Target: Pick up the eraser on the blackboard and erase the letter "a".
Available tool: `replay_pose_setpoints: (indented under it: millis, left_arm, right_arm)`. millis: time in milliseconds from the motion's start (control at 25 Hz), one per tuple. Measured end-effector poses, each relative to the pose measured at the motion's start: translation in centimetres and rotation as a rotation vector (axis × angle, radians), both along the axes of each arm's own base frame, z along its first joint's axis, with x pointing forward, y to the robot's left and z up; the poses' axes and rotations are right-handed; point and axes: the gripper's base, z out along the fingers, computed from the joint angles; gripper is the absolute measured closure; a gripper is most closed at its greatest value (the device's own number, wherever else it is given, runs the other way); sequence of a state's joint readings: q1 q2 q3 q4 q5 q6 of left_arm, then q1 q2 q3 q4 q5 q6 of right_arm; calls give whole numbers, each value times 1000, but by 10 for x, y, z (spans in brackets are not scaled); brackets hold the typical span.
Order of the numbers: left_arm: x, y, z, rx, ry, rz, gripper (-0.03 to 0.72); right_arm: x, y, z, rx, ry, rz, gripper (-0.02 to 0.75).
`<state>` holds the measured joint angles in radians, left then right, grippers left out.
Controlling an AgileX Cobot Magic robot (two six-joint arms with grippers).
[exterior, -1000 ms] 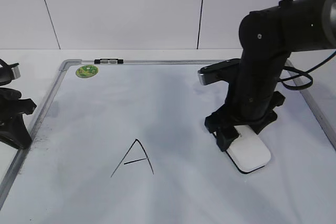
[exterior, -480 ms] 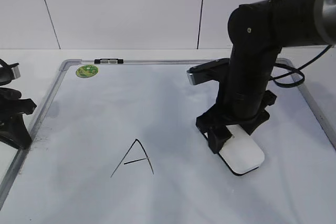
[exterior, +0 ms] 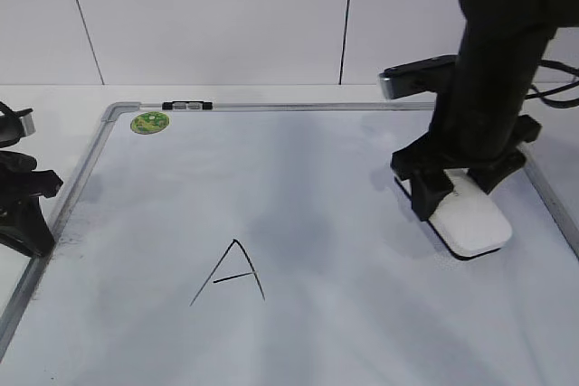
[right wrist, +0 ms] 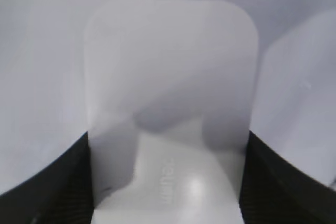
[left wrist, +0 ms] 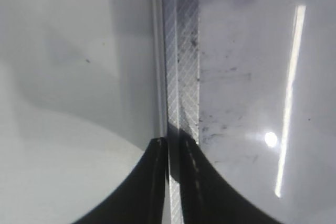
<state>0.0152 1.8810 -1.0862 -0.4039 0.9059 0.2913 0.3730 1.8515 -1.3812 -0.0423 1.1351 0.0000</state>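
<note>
The blackboard [exterior: 298, 169] is a white board with a grey frame lying flat. My right gripper [exterior: 461, 189] is shut on the white eraser [exterior: 470, 221], which rests on the board near its right edge. In the right wrist view the eraser [right wrist: 170, 87] fills the space between the two black fingers [right wrist: 167, 182]. No small cursive "a" shows on the board; only a large angular capital "A" [exterior: 231, 273] is drawn at lower centre. My left gripper [left wrist: 174, 150] is shut and empty, over the board's left frame [left wrist: 181, 66].
A round green magnet [exterior: 150, 122] and a black-and-silver clip [exterior: 187, 106] sit at the board's top left. The right frame edge [exterior: 552, 201] is close to the eraser. A white wall stands behind the board.
My right arm slid the eraser to the left, then back to the right and slightly up the board, toward the right frame. The left arm has not moved.
</note>
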Motion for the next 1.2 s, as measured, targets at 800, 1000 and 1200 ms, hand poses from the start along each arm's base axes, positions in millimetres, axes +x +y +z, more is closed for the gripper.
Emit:
replay_pose_setpoints:
  millis: [800, 1000, 1200]
  left_arm:
    - [0, 0, 0, 0, 0, 0, 633]
    - [0, 0, 0, 0, 0, 0, 632]
    - [0, 0, 0, 0, 0, 0, 632]
  right_arm:
    - [27, -127, 6, 14, -70, -357, 200]
    - [32, -126, -6, 17, -50, -359, 200]
    - [38, -126, -27, 11, -19, -351, 200]
